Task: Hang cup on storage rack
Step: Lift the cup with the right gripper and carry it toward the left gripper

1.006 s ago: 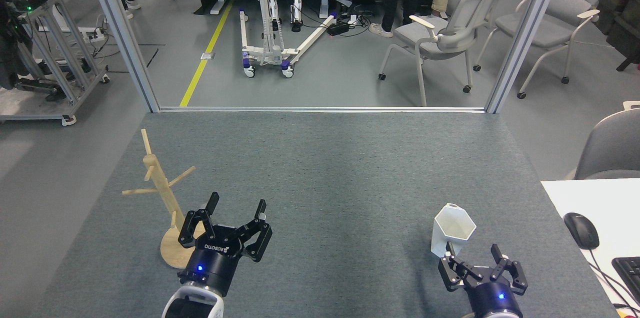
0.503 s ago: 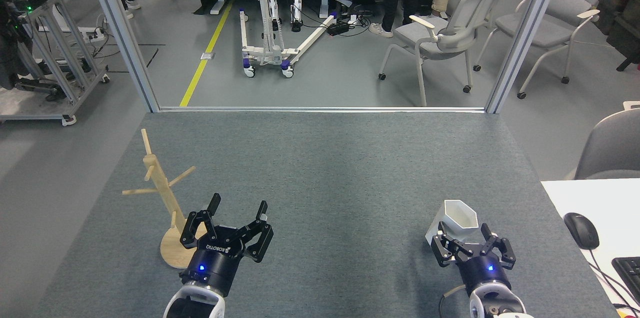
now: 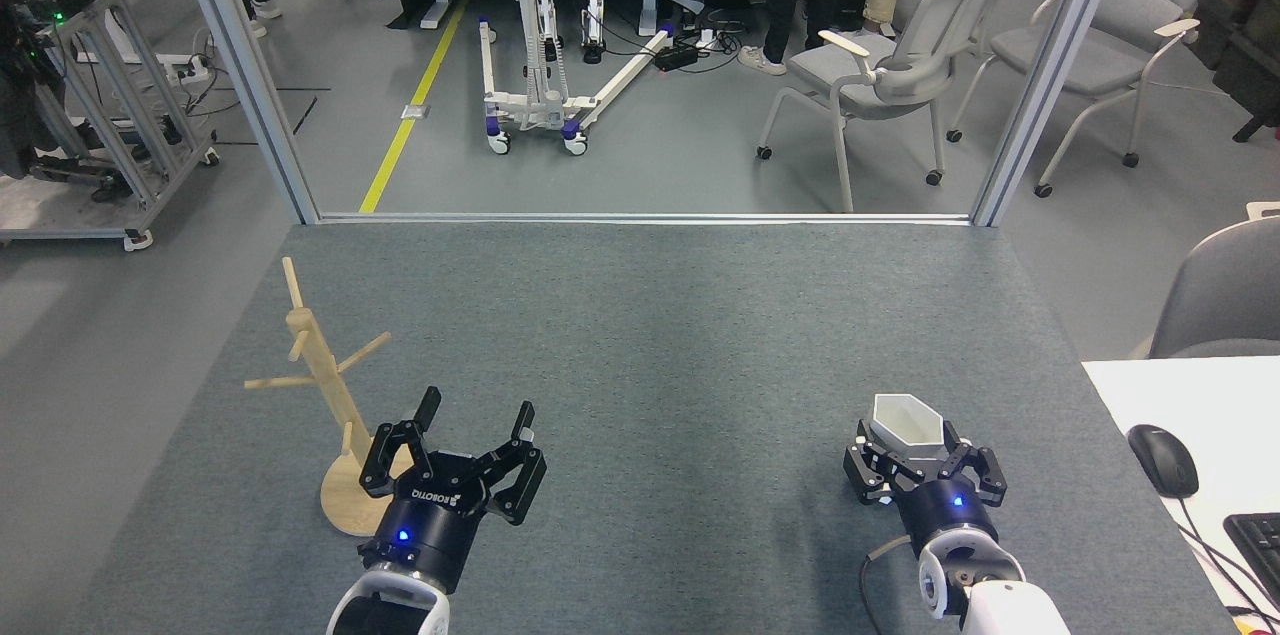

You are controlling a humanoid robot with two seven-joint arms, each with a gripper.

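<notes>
The white faceted cup (image 3: 908, 421) stands on the grey mat at the lower right, and only its hexagonal rim and inside show. My right gripper (image 3: 910, 443) is around it, open, with one finger on each side of the cup's body. Its dark fingers hide the cup's lower part and handle. The light wooden storage rack (image 3: 318, 367) stands at the lower left on its round base, leaning slightly, and nothing hangs on its pegs. My left gripper (image 3: 474, 413) hangs open just right of the rack's base, with nothing between its fingers.
A white desk (image 3: 1185, 415) with a black mouse (image 3: 1163, 459) and a keyboard corner (image 3: 1256, 543) borders the mat on the right. Beyond the mat's far edge are metal frame posts, chairs (image 3: 880, 65), a wheeled stand and people's legs.
My right gripper has moved forward from the near right side of the cup until its fingers straddle it. The cup's rim has shifted slightly away from me. The left arm and the rack have not moved.
</notes>
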